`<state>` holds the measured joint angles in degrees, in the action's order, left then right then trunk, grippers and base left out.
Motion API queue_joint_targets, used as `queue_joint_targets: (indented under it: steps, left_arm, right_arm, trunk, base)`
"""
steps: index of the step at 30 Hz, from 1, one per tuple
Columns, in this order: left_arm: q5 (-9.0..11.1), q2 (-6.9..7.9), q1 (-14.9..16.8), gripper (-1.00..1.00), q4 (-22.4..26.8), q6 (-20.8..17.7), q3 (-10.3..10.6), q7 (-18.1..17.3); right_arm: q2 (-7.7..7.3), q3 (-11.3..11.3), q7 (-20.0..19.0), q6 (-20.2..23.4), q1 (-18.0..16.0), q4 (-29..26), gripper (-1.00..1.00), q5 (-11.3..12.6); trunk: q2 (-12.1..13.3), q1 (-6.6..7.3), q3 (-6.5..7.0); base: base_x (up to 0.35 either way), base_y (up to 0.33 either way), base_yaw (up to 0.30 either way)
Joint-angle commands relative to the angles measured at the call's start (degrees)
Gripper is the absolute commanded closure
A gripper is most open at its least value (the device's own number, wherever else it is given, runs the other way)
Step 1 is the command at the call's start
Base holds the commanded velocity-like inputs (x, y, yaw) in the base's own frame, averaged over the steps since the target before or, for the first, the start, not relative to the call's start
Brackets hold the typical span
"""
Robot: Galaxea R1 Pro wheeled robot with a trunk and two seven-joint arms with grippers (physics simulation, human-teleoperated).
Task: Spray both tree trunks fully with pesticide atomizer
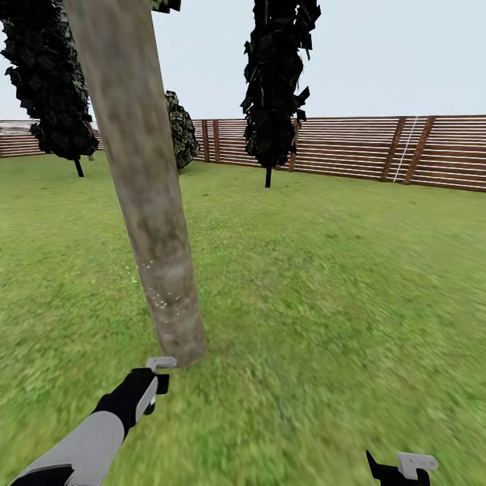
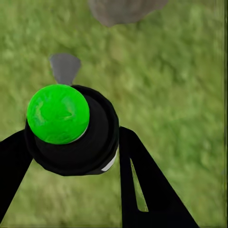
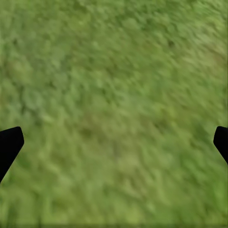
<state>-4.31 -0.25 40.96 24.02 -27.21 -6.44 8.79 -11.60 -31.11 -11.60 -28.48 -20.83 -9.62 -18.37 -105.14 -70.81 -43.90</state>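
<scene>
Green lawn (image 1: 324, 283) fills the garden, closed off by a brown slat fence (image 1: 378, 148) across the upper frame. At lower left of the head view, the pesticide atomizer (image 2: 71, 130), seen with a green cap in the left wrist view, is clamped between the left gripper's (image 1: 159, 378) fingers, just beside the tree trunk's (image 1: 145, 189) base. White pesticide specks (image 1: 165, 300) are scattered on the lower trunk. At the bottom right, the right gripper's (image 1: 405, 469) jaws are spread wide over grass.

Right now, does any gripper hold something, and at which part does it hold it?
The left gripper holds the pesticide atomizer by its dark round body, one finger on each side; its green top is free. The right gripper is open over grass and holds nothing.
</scene>
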Motion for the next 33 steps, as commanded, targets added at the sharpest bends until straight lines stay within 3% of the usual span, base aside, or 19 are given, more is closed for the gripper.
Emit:
queue_joint_targets:
  steps: [1,2,5,9,19,26,33]
  left_arm:
    - [-0.1,-0.16,0.0,1.00,0.0,-0.3,0.0,0.0]
    - [0.1,-1.09,0.1,1.00,0.2,-2.2,-0.1,0.0]
    - [0.1,-2.38,0.2,1.00,0.4,-3.1,-0.1,-0.2]
    - [0.1,-2.79,0.1,1.00,0.4,-3.2,0.0,-0.2]
    - [-0.3,1.25,-0.9,1.00,-0.4,-2.6,0.3,-0.5]
    - [-0.1,0.89,-0.9,1.00,0.3,-2.2,0.3,-0.4]
    - [0.0,0.44,-0.7,1.00,0.5,-2.1,0.0,0.1]
  right_arm:
    - [0.00,0.0,0.0,0.0,0.0,0.0,-1.00,0.0]
    - [0.00,0.0,0.0,0.0,0.0,0.0,-1.00,0.0]
    - [0.00,0.0,0.0,0.0,0.0,0.0,-1.00,0.0]
    - [0.00,0.0,0.0,0.0,0.0,0.0,-1.00,0.0]
    - [0.00,0.0,0.0,0.0,0.0,0.0,-1.00,0.0]
    - [0.00,0.0,0.0,0.0,0.0,0.0,-1.00,0.0]
    - [0.00,0.0,0.0,0.0,0.0,0.0,-1.00,0.0]
  trunk:
    - [0.0,0.00,0.00]
    - [0.0,0.00,0.00]
    - [0.0,0.00,0.00]
    - [0.0,0.00,0.00]
    - [0.0,0.00,0.00]
    - [0.0,0.00,0.00]
    - [0.0,0.00,0.00]
  base:
    - [0.000,0.000,0.000]
    - [0.000,0.000,0.000]
    - [0.000,0.000,0.000]
    - [0.000,0.000,0.000]
    - [0.000,0.000,0.000]
    - [0.000,-0.013,0.000]
    - [0.000,-0.238,0.059]
